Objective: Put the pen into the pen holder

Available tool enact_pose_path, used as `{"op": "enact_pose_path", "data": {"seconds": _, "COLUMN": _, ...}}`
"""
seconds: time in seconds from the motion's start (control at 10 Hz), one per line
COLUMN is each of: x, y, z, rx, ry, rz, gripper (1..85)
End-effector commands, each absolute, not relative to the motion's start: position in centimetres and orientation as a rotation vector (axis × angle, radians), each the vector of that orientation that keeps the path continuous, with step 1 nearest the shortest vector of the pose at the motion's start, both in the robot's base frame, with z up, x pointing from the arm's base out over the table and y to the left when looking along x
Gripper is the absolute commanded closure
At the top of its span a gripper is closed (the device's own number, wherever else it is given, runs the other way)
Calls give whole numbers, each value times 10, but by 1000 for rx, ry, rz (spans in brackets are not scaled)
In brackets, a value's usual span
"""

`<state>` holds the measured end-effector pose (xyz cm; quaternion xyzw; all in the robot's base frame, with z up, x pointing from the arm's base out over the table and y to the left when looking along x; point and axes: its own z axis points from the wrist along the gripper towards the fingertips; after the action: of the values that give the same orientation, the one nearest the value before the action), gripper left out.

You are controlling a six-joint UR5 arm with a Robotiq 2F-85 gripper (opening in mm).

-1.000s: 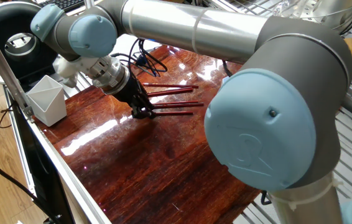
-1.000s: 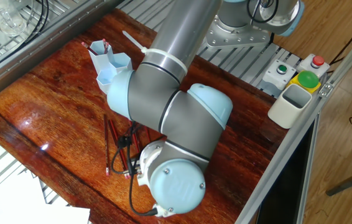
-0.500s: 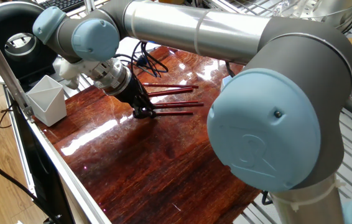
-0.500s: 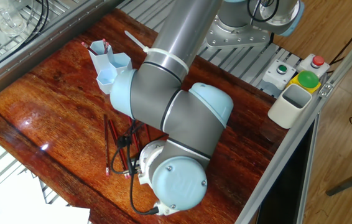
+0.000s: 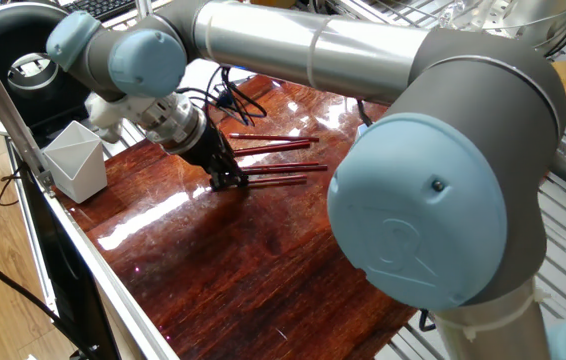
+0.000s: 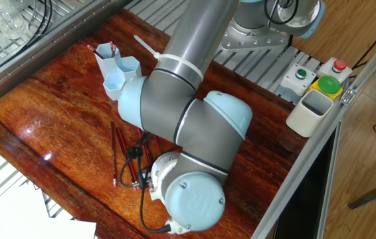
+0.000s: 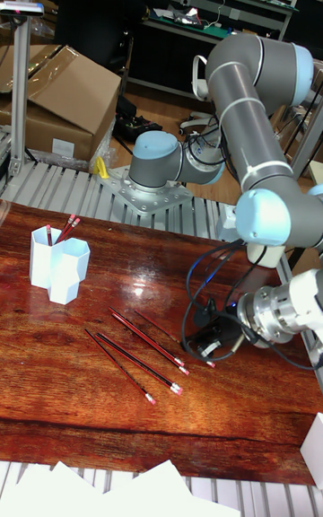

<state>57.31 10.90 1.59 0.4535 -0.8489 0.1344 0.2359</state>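
A glossy red-brown wooden table [image 7: 54, 391] sits in a busy workshop, with cardboard boxes and benches behind it in the tall fixed view. Nearest in that view, some white sheets of paper [image 7: 108, 490] lie along the table's front edge. A little farther in, five slim red pens [image 7: 148, 351] lie loose on the wood, roughly parallel and slanting down toward the right. At their right ends the gripper [image 7: 213, 342] is low over the table, its black fingertips right at the tip of the farthest pen [image 5: 281, 168]; I can't tell from here whether they are spread or already pinched on it, since the arm's wrist and dangling cable [image 7: 202, 288] crowd the spot. Farther back on the left stands the light blue pen holder [image 7: 56, 267], upright, with three pens already in its tall tube, well apart from the gripper. A pale angular cup [image 5: 75, 160] sits by the table edge in one fixed view. My worry is the grip: catching a thin pen so near its end, it could pivot or slip out on lifting, or the fingers could nudge the neighbouring pens and roll them. The holder looks light, too, so a tilted pen could knock it over.
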Motion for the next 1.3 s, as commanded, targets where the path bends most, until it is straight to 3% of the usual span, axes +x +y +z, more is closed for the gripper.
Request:
{"op": "enact_pose_path", "data": {"seconds": 0.0, "x": 573, "y": 104, "z": 44, "rx": 1248, "ry": -2330, "rz": 359, "gripper": 847}}
{"op": "enact_pose_path", "data": {"seconds": 0.4, "x": 557, "y": 107, "z": 111, "rx": 1248, "ry": -2405, "rz": 391, "gripper": 847}}
{"op": "enact_pose_path", "data": {"seconds": 0.6, "x": 558, "y": 107, "z": 113, "rx": 1281, "ry": -2417, "rz": 411, "gripper": 847}}
{"op": "enact_pose_path", "data": {"seconds": 0.8, "x": 561, "y": 129, "z": 103, "rx": 1275, "ry": -2501, "rz": 320, "gripper": 847}}
{"op": "enact_pose_path", "data": {"seconds": 0.9, "x": 558, "y": 155, "z": 96, "rx": 1190, "ry": -2601, "rz": 202, "gripper": 847}}
{"op": "enact_pose_path", "data": {"seconds": 1.2, "x": 568, "y": 142, "z": 98, "rx": 859, "ry": -2759, "rz": 342, "gripper": 847}}
